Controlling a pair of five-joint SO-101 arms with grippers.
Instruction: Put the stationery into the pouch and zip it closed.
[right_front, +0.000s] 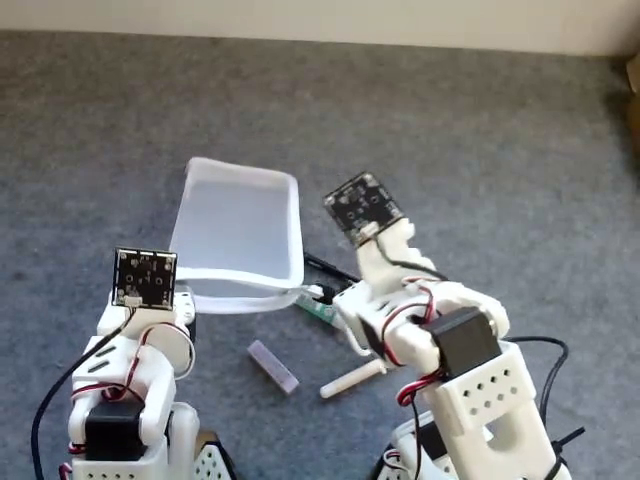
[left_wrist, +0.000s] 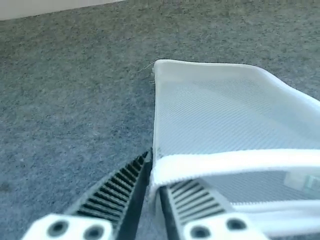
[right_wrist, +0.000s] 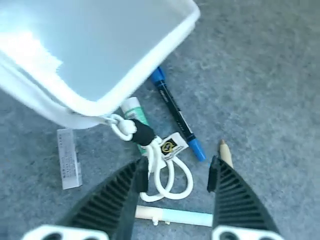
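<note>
A translucent white mesh pouch (right_front: 240, 230) lies on the grey carpet with its mouth toward the arms. My left gripper (left_wrist: 155, 195) is shut on the near left corner of the pouch (left_wrist: 225, 115) rim. My right gripper (right_wrist: 175, 175) is open just above the white zipper cord loop (right_wrist: 167, 182) at the pouch's other corner (right_wrist: 100, 60). Outside the pouch lie a black pen with blue ends (right_wrist: 175, 112), a green-and-white tube (right_wrist: 134, 111), a labelled eraser (right_wrist: 69, 157), a white pen (right_wrist: 175, 216) and a pencil tip (right_wrist: 226, 152).
In the high view the eraser (right_front: 273, 365) and white pen (right_front: 350, 380) lie between the two arm bases, the black pen (right_front: 330, 268) by the pouch's right corner. Open carpet (right_front: 480, 150) stretches behind and to the right of the pouch.
</note>
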